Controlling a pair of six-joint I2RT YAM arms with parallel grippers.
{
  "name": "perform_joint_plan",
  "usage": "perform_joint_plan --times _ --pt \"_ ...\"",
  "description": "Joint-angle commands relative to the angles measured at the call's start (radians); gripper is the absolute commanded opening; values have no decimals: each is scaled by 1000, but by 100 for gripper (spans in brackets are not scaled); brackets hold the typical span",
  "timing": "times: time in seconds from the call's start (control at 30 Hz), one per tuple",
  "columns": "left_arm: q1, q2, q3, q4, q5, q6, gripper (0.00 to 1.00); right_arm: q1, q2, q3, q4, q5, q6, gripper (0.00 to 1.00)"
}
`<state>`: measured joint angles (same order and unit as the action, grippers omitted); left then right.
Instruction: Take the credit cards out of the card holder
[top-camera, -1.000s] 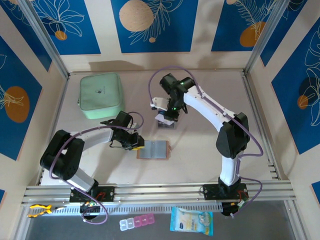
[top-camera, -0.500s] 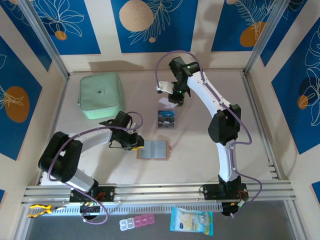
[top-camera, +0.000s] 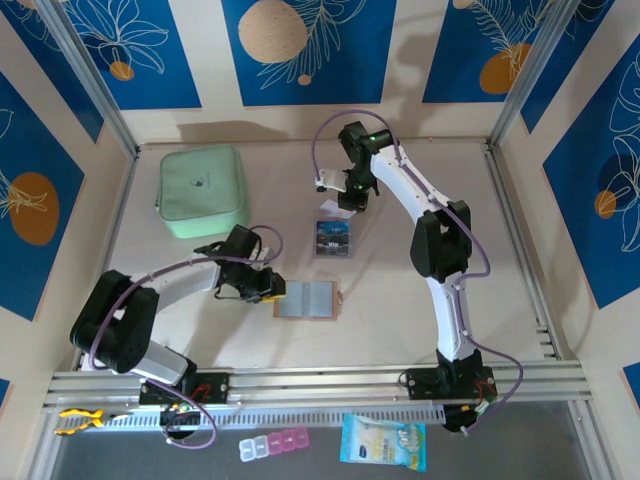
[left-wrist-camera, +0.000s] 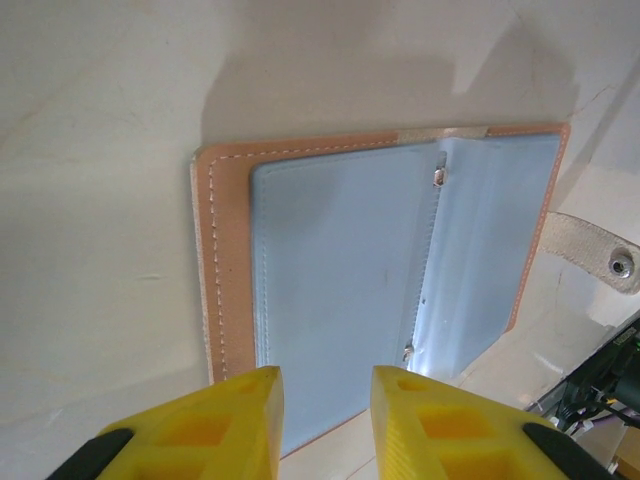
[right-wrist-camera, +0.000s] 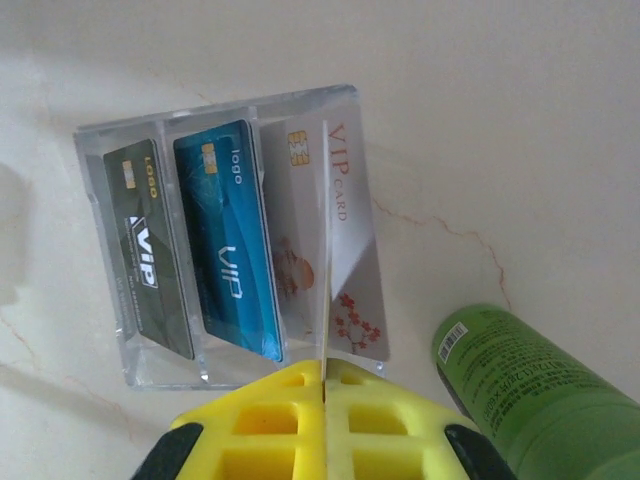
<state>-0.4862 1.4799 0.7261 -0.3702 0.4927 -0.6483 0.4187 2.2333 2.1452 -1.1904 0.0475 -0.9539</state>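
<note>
Top external view: the left fingers (top-camera: 269, 287), parted and clasping nothing, sit at the left edge of the card holder (top-camera: 305, 299). It lies spread flat toward the worktop's (top-camera: 380, 320) near edge, a stitched tan rim around smooth grey-blue pockets that look empty. Mid-worktop, the glossy credit cards (top-camera: 333, 238) stand in a rigid clear box (right-wrist-camera: 300, 100). The right fingers (right-wrist-camera: 325, 395), low over them a second ago, have lifted toward the far edge, clenched on a card, so the emptying looks still under way.

Tan card holder (left-wrist-camera: 222, 300) with grey-blue inside, mint-green case (top-camera: 202, 192), blue leaf-patterned walls (top-camera: 308, 50)
</note>
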Motion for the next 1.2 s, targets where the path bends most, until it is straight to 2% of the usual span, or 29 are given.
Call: perform_joint_plan --times 0.0,0.13,0.23,0.43,0.53,0.7,0.93,1.17 --pt "9 -21 -19 -27 -8 -3 30 -4 5 -20 24 -44 -16 6" --pt "10 -24 -24 -24 -9 -4 30 -6 2 -25 35 -44 -12 7" --pt "10 -23 -24 -25 -6 -2 30 -6 -9 -33 47 -31 -6 18" --pt "11 -19 -21 -22 -7 -1 30 -8 -63 -64 79 -28 16 19" --pt "11 -16 -19 -20 -7 2 30 -6 -95 -83 107 -47 78 19" --pt "12 2 -16 -11 -6 7 22 9 -144 -116 157 -110 365 20" --pt "13 25 -23 9 -3 9 10 82 -313 -426 376 -211 910 21" --pt "17 26 -26 -18 -44 38 2 153 -414 -727 582 -299 1462 9"
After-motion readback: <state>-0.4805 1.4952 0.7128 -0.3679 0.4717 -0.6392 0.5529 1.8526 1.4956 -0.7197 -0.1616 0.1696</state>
